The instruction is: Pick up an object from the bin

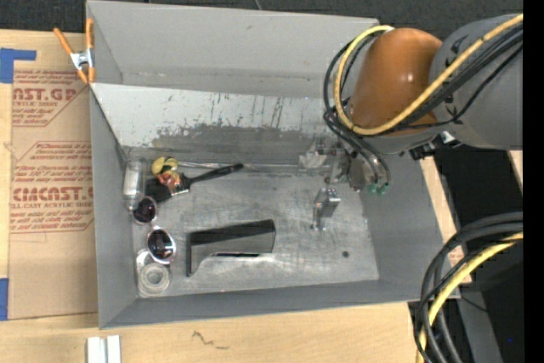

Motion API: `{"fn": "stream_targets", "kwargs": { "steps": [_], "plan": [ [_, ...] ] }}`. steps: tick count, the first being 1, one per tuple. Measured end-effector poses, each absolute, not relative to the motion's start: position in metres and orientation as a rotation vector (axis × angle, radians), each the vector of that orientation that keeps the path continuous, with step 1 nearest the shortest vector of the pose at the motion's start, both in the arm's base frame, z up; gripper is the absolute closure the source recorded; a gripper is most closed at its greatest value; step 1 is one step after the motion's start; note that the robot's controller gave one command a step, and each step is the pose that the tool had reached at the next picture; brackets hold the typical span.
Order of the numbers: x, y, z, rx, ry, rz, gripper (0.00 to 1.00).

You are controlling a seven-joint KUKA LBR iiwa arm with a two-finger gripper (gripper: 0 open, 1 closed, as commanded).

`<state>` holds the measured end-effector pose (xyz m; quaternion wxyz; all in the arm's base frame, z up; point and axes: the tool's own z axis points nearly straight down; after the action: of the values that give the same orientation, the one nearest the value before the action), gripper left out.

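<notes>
Grey metal bin; claw over bare floor right of centre, opening unreadable. Nearest: black L-shaped bar, just lower-left of claw, long axis left-right

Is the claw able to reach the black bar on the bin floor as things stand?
Probably yes. The black bar lies alone, left of the claw; nothing stands between them, and the small things sit farther left.
</notes>
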<state>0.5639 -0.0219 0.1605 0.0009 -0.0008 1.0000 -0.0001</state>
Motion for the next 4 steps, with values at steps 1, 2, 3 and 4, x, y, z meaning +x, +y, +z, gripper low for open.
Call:
{"fn": "stream_targets", "kwargs": {
  "steps": [1,2,3,4],
  "plan": [
    [0.564,-0.022,0.160,-0.002,3.140,0.000,0.00],
    [0.545,-0.001,0.161,-0.149,3.134,-0.004,0.00],
    [0.526,0.032,0.182,-0.440,3.112,0.004,0.00],
    [0.524,0.033,0.186,-0.453,3.104,0.002,0.00]
  ]
}}
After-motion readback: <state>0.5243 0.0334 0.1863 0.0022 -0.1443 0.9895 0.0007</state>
